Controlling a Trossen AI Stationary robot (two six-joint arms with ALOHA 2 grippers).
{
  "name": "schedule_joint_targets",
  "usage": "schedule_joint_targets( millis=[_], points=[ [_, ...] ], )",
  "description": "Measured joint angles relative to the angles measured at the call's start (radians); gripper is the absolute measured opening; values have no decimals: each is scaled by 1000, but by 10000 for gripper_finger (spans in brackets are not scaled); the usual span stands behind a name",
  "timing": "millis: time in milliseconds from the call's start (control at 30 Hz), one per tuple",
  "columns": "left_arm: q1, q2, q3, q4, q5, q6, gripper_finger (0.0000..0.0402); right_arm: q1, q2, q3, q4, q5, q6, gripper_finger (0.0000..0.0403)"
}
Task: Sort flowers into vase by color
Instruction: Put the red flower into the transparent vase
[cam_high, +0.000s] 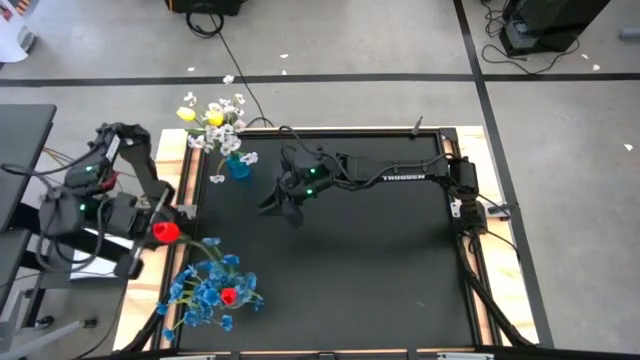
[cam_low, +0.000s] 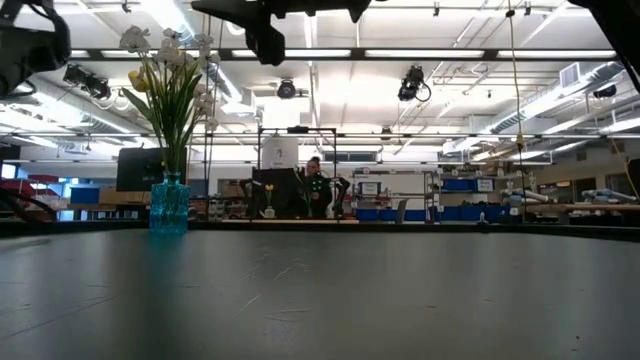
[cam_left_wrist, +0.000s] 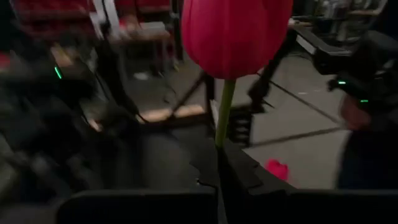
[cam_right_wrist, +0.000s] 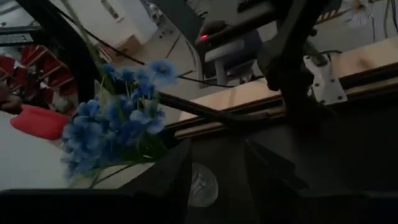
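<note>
My left gripper (cam_high: 150, 222) is over the table's left edge, shut on a red tulip (cam_high: 165, 232) whose head (cam_left_wrist: 236, 31) fills the left wrist view. A blue vase (cam_high: 238, 166) at the far left holds yellow tulips and white sprays (cam_high: 215, 120); it also shows in the low view (cam_low: 168, 205). Near the table's near-left corner stands a bunch of blue blossoms (cam_high: 205, 290) with another red tulip (cam_high: 229, 296) among them; what holds them is hidden. My right gripper (cam_high: 280, 203) is open above the table, right of the blue vase, touching nothing. My left gripper pinches the red tulip's green stem (cam_left_wrist: 224, 118) between its two fingers, a short way below the head. The head stands out beyond the fingertips (cam_left_wrist: 242, 165). The tulip is lifted clear of the table; the rest of the stem is hidden by the gripper.
The black mat (cam_high: 380, 270) lies on a wooden-edged table (cam_high: 500, 270). The right arm (cam_high: 400, 178) stretches across the far part of the mat. In the right wrist view the blue blossoms (cam_right_wrist: 118, 124) and a red tulip (cam_right_wrist: 37, 121) show ahead. A person (cam_low: 315, 185) is far behind.
</note>
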Motion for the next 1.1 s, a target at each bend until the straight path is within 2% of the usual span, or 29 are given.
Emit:
schedule_joint_targets(
  millis=[100,200,800,1100],
  points=[
    [-51,-4,3,-118,23,-185,4,0,0,0,-1,17,0,154],
    [-72,-4,3,-190,40,-303,4,0,0,0,0,48,0,153],
    [-69,-11,3,-201,78,-316,6,2,0,0,7,112,37,153],
    [51,-11,3,-205,209,-310,6,0,0,0,11,139,35,153]
  ],
)
